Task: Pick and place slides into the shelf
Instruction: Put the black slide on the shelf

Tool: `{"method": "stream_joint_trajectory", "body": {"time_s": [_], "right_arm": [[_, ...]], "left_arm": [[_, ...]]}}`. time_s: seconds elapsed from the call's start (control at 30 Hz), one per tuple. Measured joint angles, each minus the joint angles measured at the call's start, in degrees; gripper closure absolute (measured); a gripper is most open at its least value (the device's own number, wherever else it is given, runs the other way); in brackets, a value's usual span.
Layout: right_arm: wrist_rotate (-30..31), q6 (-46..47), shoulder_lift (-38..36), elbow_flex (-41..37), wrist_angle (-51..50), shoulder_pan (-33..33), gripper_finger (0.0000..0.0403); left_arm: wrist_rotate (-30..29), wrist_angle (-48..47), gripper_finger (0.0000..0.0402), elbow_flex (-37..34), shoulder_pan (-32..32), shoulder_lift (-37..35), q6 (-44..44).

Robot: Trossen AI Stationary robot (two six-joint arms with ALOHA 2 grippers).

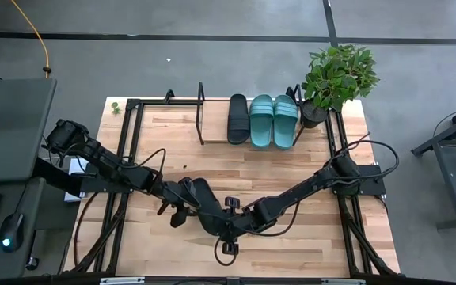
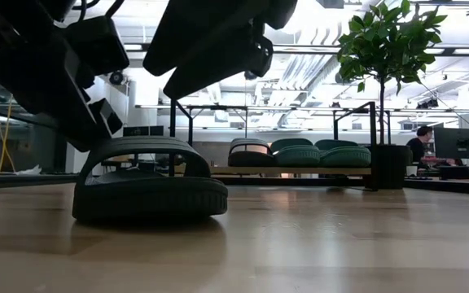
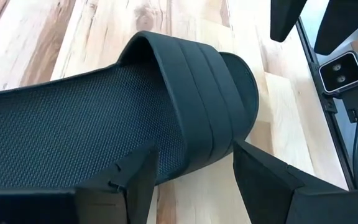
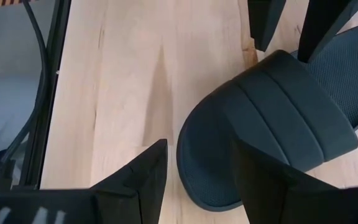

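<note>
The surface [image 1: 291, 170] is pale wooden planks framed by black tubing, set on a grey floor. A potted plant [image 1: 335, 79] stands at its far right corner, and a dark desk [image 1: 10, 119] sits off to the left. In the low view the room behind is a bright hall with ceiling lights, and a person [image 2: 420, 142] sits at screens far off on the right.

A black slide [image 2: 149, 189] lies flat on the near middle of the surface, sole down, with a wide ribbed strap arching over a textured footbed. The shelf [image 1: 212, 134] stands at the far edge: a light board between thin black end frames. On it sit another black slide [image 1: 238, 117] and two teal slides [image 1: 273, 120], side by side over its middle and right; the left end holds nothing.

Both arms meet over the loose slide. The left gripper [image 3: 194, 171] hovers just above its strap end, fingers [image 3: 132, 180] partly open and holding nothing. The right gripper [image 4: 197, 177] hangs over the toe from the other side, fingers [image 4: 145, 171] likewise partly open and empty.
</note>
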Motion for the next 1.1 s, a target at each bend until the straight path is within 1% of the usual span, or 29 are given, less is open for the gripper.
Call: {"method": "stream_joint_trajectory", "body": {"time_s": [0.13,0.17,0.3,0.4,0.7,0.83,1.1], "right_arm": [[0.0,0.0,0.0,0.0,0.0,0.0,0.0238],[0.0,0.0,0.0,0.0,0.2,0.0,0.0238],[0.0,0.0,0.0,0.0,0.4,0.0,0.0238],[0.0,0.0,0.0,0.0,0.4,0.0,0.0238],[0.0,0.0,0.0,0.0,0.4,0.0,0.0238],[0.0,-0.1,0.0,0.0,0.4,0.0,0.0238],[0.0,-0.6,0.0,0.0,0.4,0.0,0.0238]], "left_arm": [[0.0,1.5,0.0208,0.0,0.0,1.7,0.0],[0.2,3.1,0.0208,0.0,0.0,2.5,0.0],[2.6,7.5,0.0208,0.1,0.0,6.0,0.1],[3.9,7.7,0.0208,0.9,0.0,6.8,1.2],[4.1,7.7,0.0212,1.7,0.0,7.1,1.5],[4.1,7.5,0.0240,1.7,0.0,7.1,1.5],[4.1,7.4,0.0332,1.7,0.0,7.1,2.6]]}}
